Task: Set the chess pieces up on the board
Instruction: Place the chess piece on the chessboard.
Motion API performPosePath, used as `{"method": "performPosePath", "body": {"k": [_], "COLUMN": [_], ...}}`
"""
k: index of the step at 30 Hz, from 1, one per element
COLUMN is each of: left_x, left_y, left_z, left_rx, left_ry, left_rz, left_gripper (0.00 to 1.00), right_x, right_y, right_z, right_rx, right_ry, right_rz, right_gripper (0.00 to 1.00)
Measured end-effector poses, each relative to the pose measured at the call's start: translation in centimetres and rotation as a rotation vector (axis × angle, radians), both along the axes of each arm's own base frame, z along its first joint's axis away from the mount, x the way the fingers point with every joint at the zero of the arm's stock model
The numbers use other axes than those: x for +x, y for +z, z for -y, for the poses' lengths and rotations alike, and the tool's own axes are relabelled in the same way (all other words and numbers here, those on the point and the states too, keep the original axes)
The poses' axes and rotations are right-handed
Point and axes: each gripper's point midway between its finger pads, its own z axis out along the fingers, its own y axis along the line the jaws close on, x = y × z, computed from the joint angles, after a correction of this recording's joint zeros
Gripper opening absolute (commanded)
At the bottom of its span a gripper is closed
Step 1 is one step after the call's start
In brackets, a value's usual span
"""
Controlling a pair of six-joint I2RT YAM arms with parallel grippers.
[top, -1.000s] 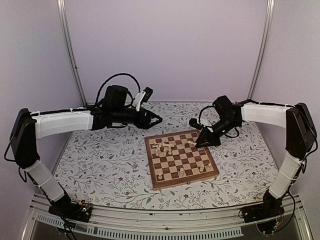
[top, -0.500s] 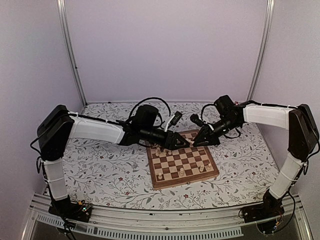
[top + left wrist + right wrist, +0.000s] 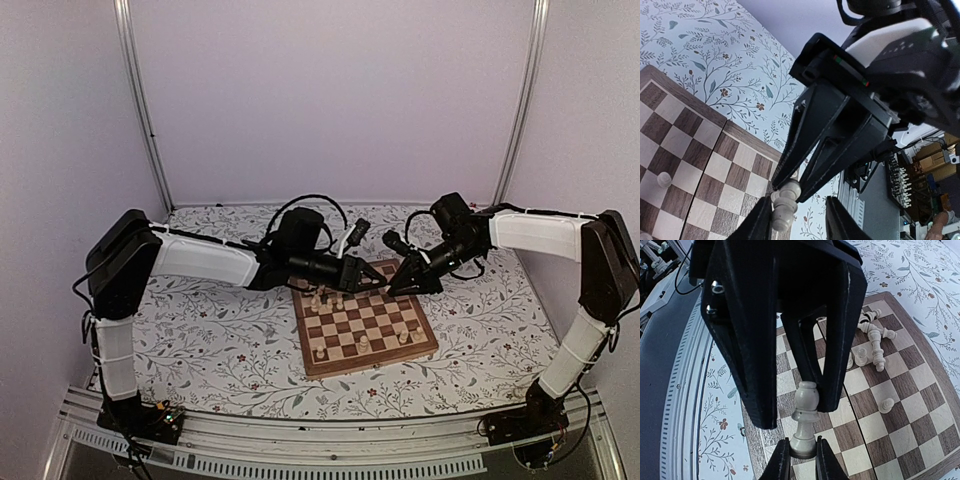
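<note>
The board (image 3: 380,318) lies at table centre with several cream chess pieces on it. My right gripper (image 3: 392,287) hovers over the board's far right corner, shut on the base of a cream piece (image 3: 805,416). My left gripper (image 3: 378,281) meets it tip to tip. In the left wrist view the left gripper (image 3: 800,225) is open, and the held piece (image 3: 785,206) sits between its fingers, close to the left one. In the right wrist view the right gripper (image 3: 804,460) pinches the piece's foot while the left gripper's black fingers (image 3: 837,340) straddle its head.
A heap of fallen pieces (image 3: 872,335) lies near the board's far left part, also seen from above (image 3: 327,296). Single pawns stand on squares (image 3: 886,405) (image 3: 663,179). A row of pieces stands near the front edge (image 3: 362,345). Floral tabletop (image 3: 200,330) surrounds the board.
The left arm swung from the back left across to the board's far edge and brought its open gripper around the piece. The right gripper stayed nearly in place, holding the piece.
</note>
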Motion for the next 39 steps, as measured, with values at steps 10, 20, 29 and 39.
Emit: {"method": "performPosePath", "body": {"k": [10, 20, 29, 39], "left_x": [0.1, 0.5, -0.7, -6.3], "left_y": [-1.1, -2.1, 0.9, -0.6], "left_z": [0.2, -0.7, -5.1, -6.4], "left_rx": [0.009, 0.089, 0.325, 0.604], "left_ry": [0.007, 0.027, 0.049, -0.098], "left_rz": [-0.036, 0.034, 0.270, 0.478], "left_gripper": [0.12, 0.07, 0.07, 0.10], "right_x": [-0.1, 0.9, 5.5, 6.7], "right_y": [0.0, 1.9, 6.2, 3.4], "right_z": [0.0, 1.7, 8.3, 10.7], "right_rx": [0.005, 0.027, 0.040, -0.046], "right_ry": [0.005, -0.046, -0.345, -0.492], "right_rz": [0.000, 0.039, 0.165, 0.198], "right_gripper": [0.22, 0.48, 0.52, 0.52]}}
